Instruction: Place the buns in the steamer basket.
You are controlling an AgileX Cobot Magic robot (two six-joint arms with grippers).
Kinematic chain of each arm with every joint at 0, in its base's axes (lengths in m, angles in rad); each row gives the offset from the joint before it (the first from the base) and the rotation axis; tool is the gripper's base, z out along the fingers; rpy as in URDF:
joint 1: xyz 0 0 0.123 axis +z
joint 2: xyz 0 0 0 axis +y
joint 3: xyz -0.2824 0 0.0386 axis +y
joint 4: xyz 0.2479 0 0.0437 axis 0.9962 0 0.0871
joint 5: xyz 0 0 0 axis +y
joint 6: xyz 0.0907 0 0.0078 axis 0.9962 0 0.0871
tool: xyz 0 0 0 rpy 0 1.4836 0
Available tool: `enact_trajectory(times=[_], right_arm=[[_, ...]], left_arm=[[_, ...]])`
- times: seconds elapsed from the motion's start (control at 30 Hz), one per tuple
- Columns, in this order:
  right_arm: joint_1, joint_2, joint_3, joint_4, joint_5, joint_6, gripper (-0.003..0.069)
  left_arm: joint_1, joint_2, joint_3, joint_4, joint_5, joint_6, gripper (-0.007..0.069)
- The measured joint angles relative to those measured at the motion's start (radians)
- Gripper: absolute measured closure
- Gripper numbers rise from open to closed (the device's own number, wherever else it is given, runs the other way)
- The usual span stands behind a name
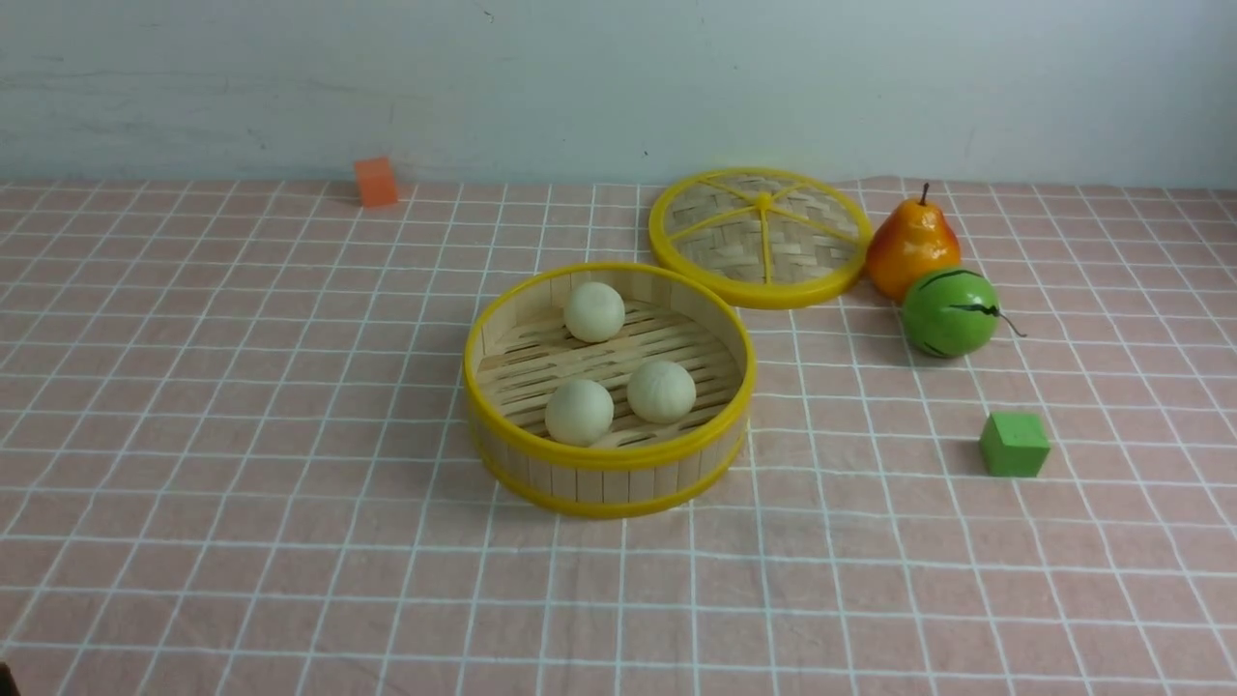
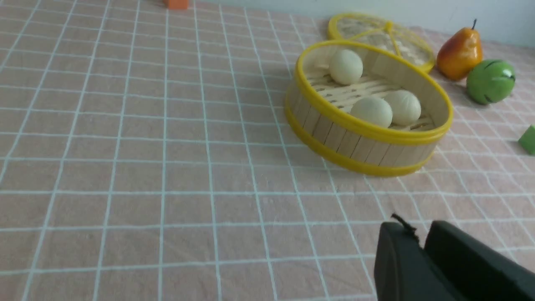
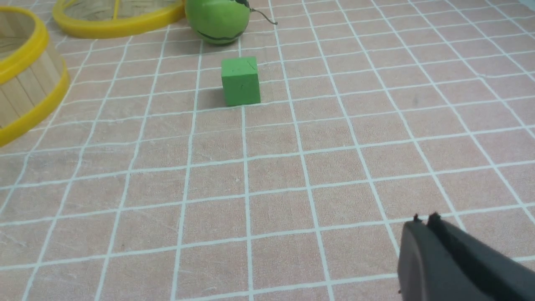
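All three buns lie inside the steamer basket (image 1: 607,462), which stands near the middle of the bench (image 1: 242,406). One bun (image 1: 594,311) rests close to the basket's far wall. The other two buns (image 1: 661,391) (image 1: 579,412) sit side by side toward the near wall, touching or almost touching. The basket is upright on the pink checked cloth.

The woven lid (image 1: 761,237) lies flat just behind the basket, toward the far edge and right of centre. A pear (image 1: 910,246) stands just beside the lid's right rim. A green striped melon (image 1: 949,312) sits in front of the pear, touching or nearly touching it. A green cube (image 1: 1014,444) lies nearer the front, apart from the melon. An orange cube (image 1: 375,181) stands at the far edge, left of centre.

Only a tip of the left arm shows in the front view, at the bottom left corner. In the left wrist view the left pincer (image 2: 422,246) hangs high over bare cloth, well short of the basket, its fingers together and holding nothing. In the right wrist view the right pincer (image 3: 426,225) hangs lower over bare cloth, fingers together, empty, well apart from the green cube.
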Motion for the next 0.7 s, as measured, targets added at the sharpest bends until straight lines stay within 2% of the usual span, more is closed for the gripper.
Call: enact_trajectory(times=[0.1,0.2,0.33,0.5,0.7], right_arm=[[0.000,0.000,0.000,0.000,0.000,0.000,0.0655],[0.000,0.000,0.000,0.000,0.000,0.000,0.0648],[0.000,0.000,0.000,0.000,0.000,0.000,0.0643],[0.000,0.000,0.000,0.000,0.000,0.000,0.0637],[0.000,0.000,0.000,0.000,0.000,0.000,0.0636]], left_arm=[[0.064,-0.028,0.060,-0.010,-0.103,-0.001,0.0578],[0.177,-0.063,0.163,-0.050,-0.194,-0.002,0.0635],[0.271,-0.084,0.251,-0.082,-0.215,0.001,0.0638],[0.331,-0.086,0.322,-0.084,-0.209,0.096,0.0638],[0.332,-0.086,0.329,-0.084,-0.154,0.205,0.0638]])
